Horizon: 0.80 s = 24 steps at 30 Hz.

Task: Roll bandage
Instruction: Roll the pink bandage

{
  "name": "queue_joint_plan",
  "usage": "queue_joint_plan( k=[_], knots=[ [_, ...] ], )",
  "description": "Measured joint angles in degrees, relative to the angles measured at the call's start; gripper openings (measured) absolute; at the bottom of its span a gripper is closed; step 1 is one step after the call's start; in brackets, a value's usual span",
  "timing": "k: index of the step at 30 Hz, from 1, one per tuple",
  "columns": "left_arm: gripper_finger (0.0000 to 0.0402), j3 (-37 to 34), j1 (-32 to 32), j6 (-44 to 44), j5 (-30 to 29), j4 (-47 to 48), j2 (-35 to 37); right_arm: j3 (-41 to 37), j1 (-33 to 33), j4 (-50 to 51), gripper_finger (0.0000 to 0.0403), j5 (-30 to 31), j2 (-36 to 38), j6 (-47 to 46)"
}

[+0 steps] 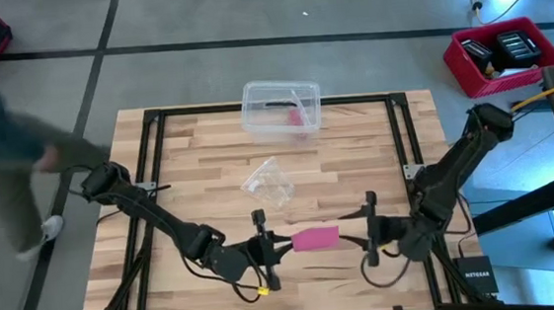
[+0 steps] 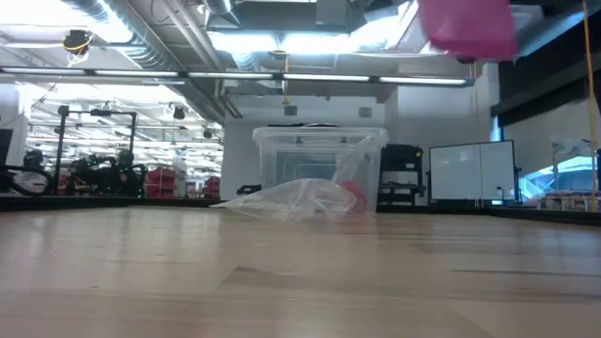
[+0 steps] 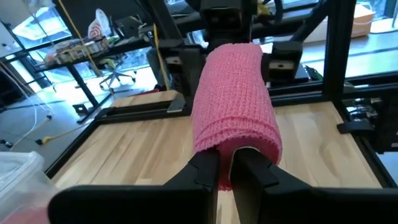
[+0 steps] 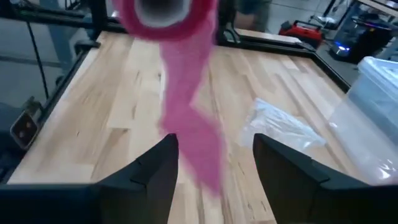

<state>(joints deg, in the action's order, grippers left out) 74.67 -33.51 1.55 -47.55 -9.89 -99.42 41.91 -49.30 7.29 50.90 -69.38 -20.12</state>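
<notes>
The pink bandage (image 1: 313, 238) is a rolled cylinder held level above the table's near middle, high up in the low view (image 2: 468, 28). My left gripper (image 1: 282, 242) is shut on its left end. A loose tail (image 4: 193, 124) hangs down from the roll (image 4: 163, 14). My right gripper (image 4: 214, 177) stands open just right of the roll (image 1: 358, 238), its fingers on either side of the hanging tail. Whether they touch the tail, I cannot tell. My left gripper holds the roll by the end nearest it (image 3: 233, 146), pinched between its two fingers (image 3: 208, 171). The fingers come in about level from the table's left and lie along the roll. The roll sticks straight out beyond them, lifted clear of the table.
A crumpled clear plastic wrapper (image 1: 267, 183) lies mid-table. A clear plastic box (image 1: 281, 108) stands at the far edge. A black frame (image 1: 149, 165) borders the tabletop. A person (image 1: 5, 161) moves past the table's left side. A red crate (image 1: 502, 56) sits on the floor, far right.
</notes>
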Motion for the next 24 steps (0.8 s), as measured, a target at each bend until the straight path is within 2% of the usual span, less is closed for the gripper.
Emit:
queue_joint_plan(
  k=[10,14,19,21,24],
  knots=[
    [0.0021,0.0,0.0,0.4,0.0,-0.4,0.0,0.0,6.3,-10.0,0.0199,-12.8,-2.9,8.6],
    [0.0021,0.0,0.0,0.4,0.0,-0.9,0.0,0.0,6.2,-13.3,0.0147,-12.9,-5.1,13.1],
    [0.0021,0.0,-0.2,0.6,0.0,-2.2,0.0,0.0,6.2,-17.3,0.0024,-10.6,-5.4,19.8],
    [0.0021,0.0,-0.2,0.5,1.3,-2.8,0.0,0.0,6.2,-18.9,0.0014,-9.2,-5.4,22.8],
    [0.0021,0.0,-0.1,-0.1,7.9,-3.5,0.0,0.0,6.2,-19.8,0.0020,-2.9,-5.4,25.9]
  ],
)
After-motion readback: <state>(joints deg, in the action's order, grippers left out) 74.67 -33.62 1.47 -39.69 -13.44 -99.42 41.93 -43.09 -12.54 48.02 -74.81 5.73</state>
